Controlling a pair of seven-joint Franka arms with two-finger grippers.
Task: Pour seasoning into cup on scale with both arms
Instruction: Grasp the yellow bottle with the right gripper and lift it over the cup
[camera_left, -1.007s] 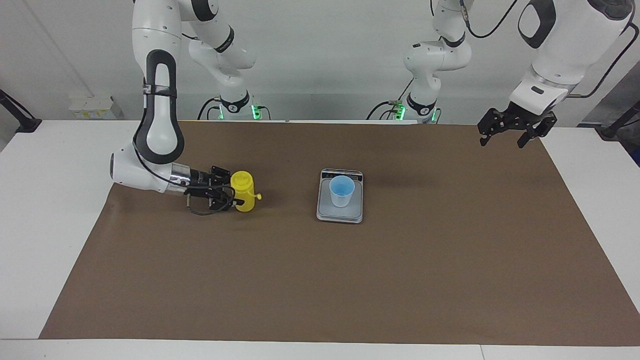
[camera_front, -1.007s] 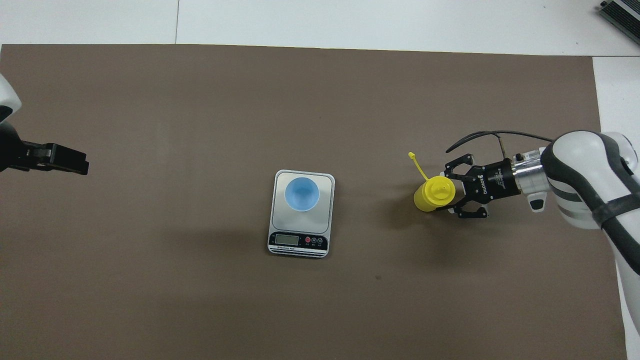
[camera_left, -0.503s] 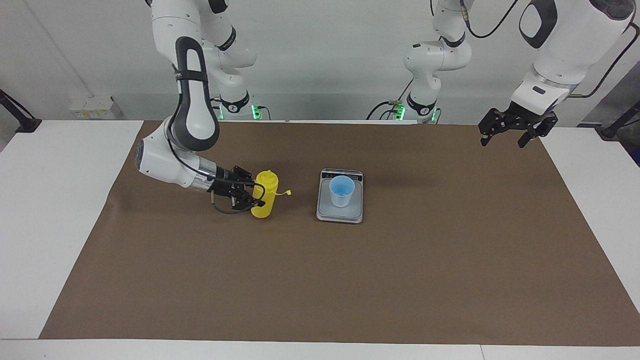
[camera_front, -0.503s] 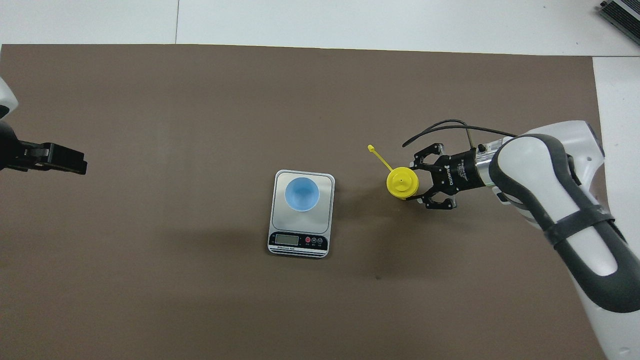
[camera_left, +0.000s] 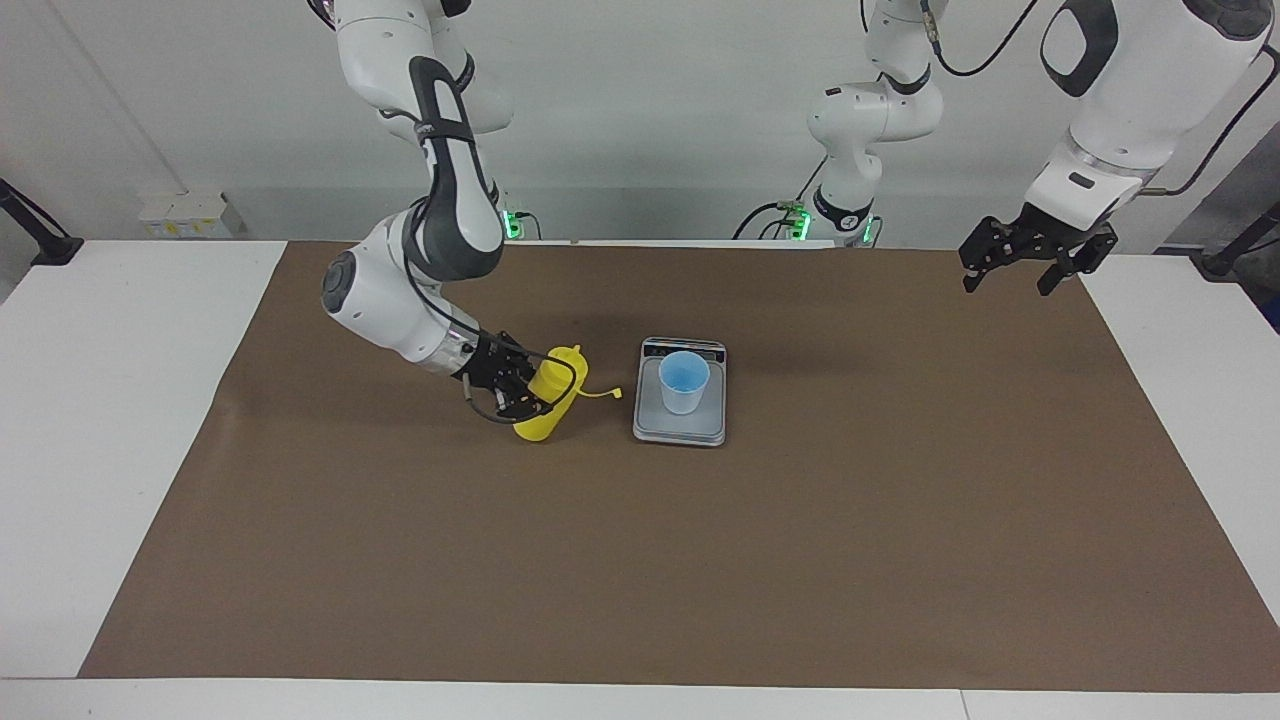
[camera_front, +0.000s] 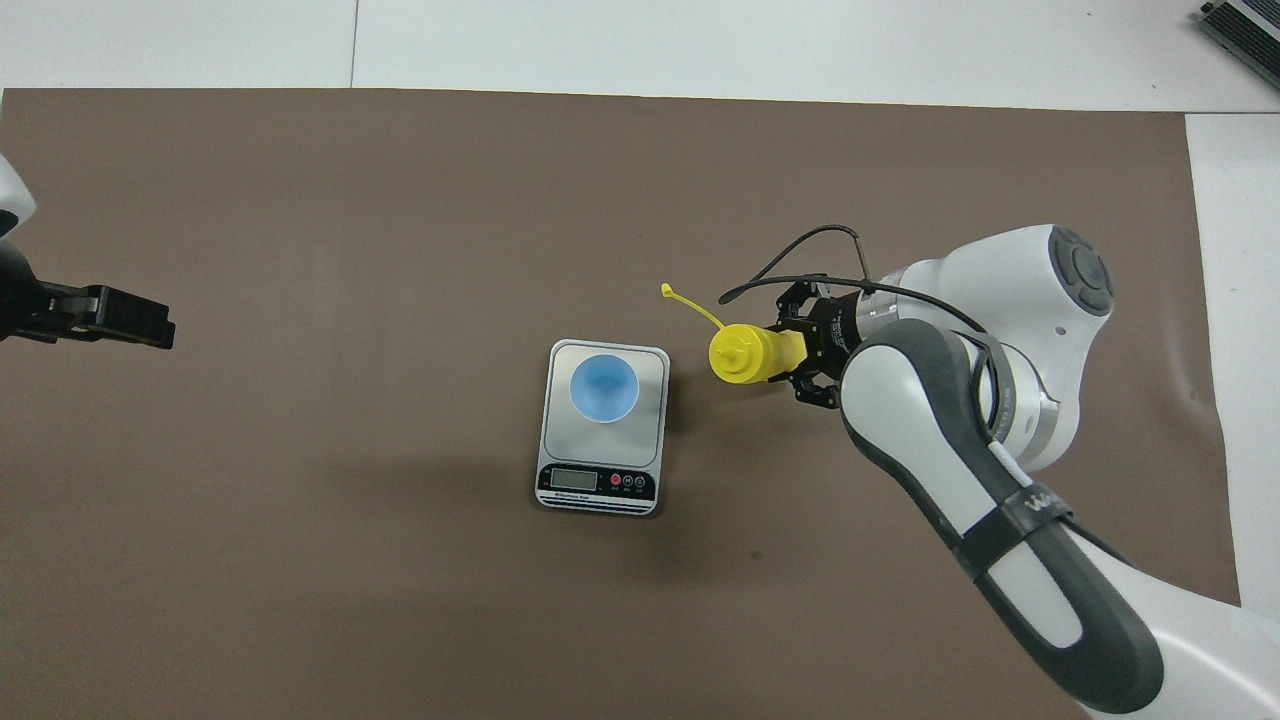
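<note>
Right gripper (camera_left: 522, 392) clamped on the seasoning bottle (camera_left: 556, 393), fingers pressed against the yellow body on both sides. Bottle lifted clear of the brown-covered surface (camera_left: 640, 560) and tilted, nozzle top leaning toward the scale (camera_left: 680, 418), base pointing down and away from it. Tethered cap (camera_left: 616, 393) dangling off the nozzle on its thin strap, just short of the scale's edge. In the overhead view, bottle (camera_front: 752, 353) at about 3 o'clock from the scale (camera_front: 603, 428), near it but not over it; cap (camera_front: 667, 290) at roughly 10 o'clock from the nozzle.

Cup (camera_left: 684, 382) upright on the scale platform, light blue, on the half of the platform farther from the robots; seen from overhead, cup (camera_front: 604, 389) at 12 o'clock from the dark display strip.

Left gripper (camera_left: 1027, 256) up in the air, waiting over the left arm's end of the surface, well apart from scale and cup, fingers spread with nothing between them. In the overhead view, only its black tip (camera_front: 118, 319) visible, at 9 o'clock from the scale.
</note>
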